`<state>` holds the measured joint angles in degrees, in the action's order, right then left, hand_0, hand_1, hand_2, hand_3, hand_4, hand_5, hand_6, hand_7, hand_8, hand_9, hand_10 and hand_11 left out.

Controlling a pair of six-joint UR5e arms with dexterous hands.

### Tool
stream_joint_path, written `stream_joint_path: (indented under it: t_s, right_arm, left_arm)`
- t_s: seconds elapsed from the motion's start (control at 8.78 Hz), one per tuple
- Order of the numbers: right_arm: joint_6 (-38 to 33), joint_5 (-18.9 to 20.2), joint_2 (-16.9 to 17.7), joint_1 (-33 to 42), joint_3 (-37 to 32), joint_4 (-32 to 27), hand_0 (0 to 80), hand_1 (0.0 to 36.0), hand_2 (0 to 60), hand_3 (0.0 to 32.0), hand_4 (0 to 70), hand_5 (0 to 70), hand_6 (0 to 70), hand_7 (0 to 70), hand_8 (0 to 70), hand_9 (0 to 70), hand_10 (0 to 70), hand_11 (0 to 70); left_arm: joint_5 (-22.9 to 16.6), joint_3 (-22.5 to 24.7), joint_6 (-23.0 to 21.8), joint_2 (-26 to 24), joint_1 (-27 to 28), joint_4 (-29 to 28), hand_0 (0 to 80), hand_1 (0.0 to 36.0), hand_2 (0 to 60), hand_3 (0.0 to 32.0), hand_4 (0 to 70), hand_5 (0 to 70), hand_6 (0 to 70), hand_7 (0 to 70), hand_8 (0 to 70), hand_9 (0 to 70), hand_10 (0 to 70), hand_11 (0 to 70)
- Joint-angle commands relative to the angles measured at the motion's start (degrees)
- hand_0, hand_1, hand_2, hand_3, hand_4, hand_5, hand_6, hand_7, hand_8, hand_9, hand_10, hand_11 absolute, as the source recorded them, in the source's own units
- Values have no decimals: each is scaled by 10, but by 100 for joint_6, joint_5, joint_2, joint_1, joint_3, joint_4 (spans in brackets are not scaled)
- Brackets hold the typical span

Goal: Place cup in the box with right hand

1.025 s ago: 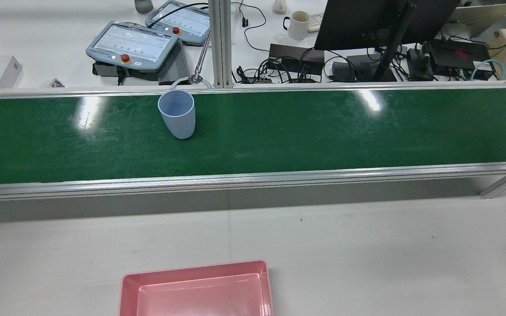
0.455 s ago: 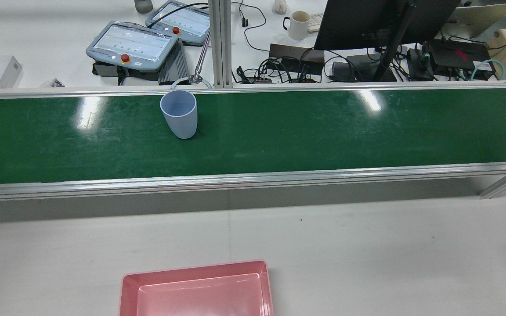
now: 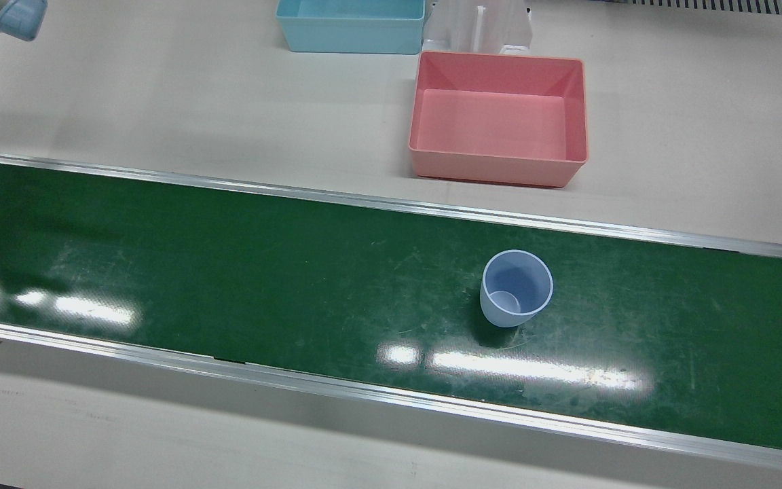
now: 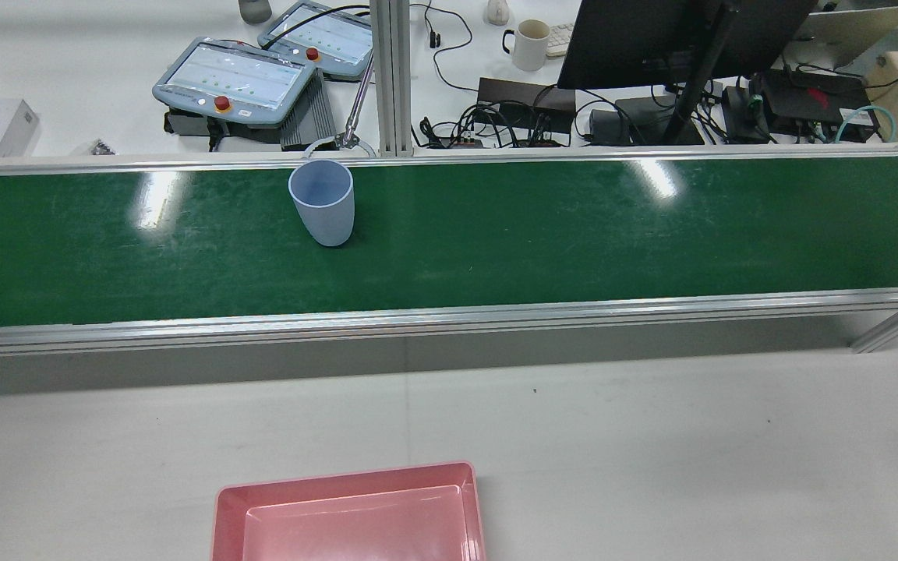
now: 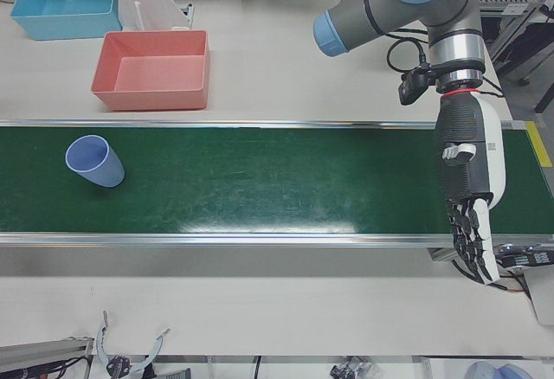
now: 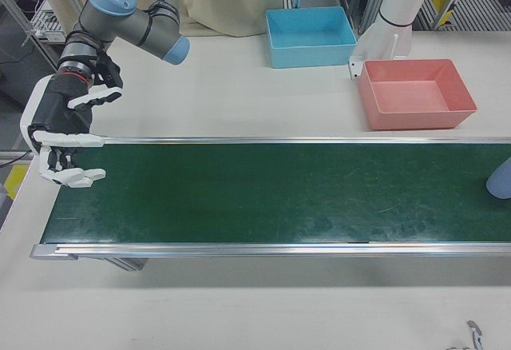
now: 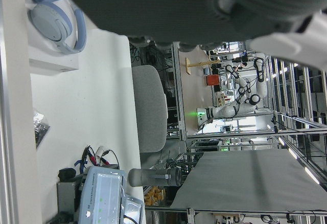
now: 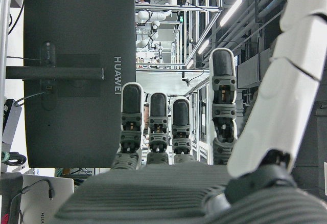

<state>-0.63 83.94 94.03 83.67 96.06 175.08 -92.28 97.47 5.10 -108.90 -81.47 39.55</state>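
Observation:
A light blue cup (image 3: 516, 288) stands upright on the green conveyor belt (image 3: 228, 272); it also shows in the rear view (image 4: 322, 201), the left-front view (image 5: 95, 161) and at the edge of the right-front view (image 6: 501, 178). The pink box (image 3: 496, 168) sits empty on the white table beside the belt, also in the rear view (image 4: 348, 474). My right hand (image 6: 68, 138) is open and empty over the far end of the belt, a long way from the cup. My left hand (image 5: 467, 202) is open, fingers stretched, over the other end of the belt.
A blue box (image 3: 350, 42) and a white arm pedestal (image 3: 479, 27) stand beyond the pink box. Behind the belt in the rear view are two teach pendants (image 4: 235, 78), a monitor (image 4: 652, 39) and cables.
The cup has drifted a little to the right along the belt in the rear view. Nothing else has moved.

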Motion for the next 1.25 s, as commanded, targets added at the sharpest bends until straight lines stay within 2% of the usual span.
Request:
stream_joint_path:
  t_s: [0.0,1.02,1.14]
  right_arm:
    - [2,0,2,0,0,0,520,137,56,0,599,69,142,509,223,342,273,400]
    - [2,0,2,-9,-9,0,521,139,59,0,604,69,142,510,223,343,275,401]
    - [-7,0,-7,-9,-9,9,514,133,73,0,645,67,151,552,233,357,277,403]
  left_arm:
    - [0,0,0,0,0,0,0,0,0,0,0,0,0,0,0,0,0,0]
    - [0,-9,0,0,0,0,0,0,0,0,0,0,0,0,0,0,0,0]
    - [0,-9,0,0,0,0,0,0,0,0,0,0,0,0,0,0,0,0]
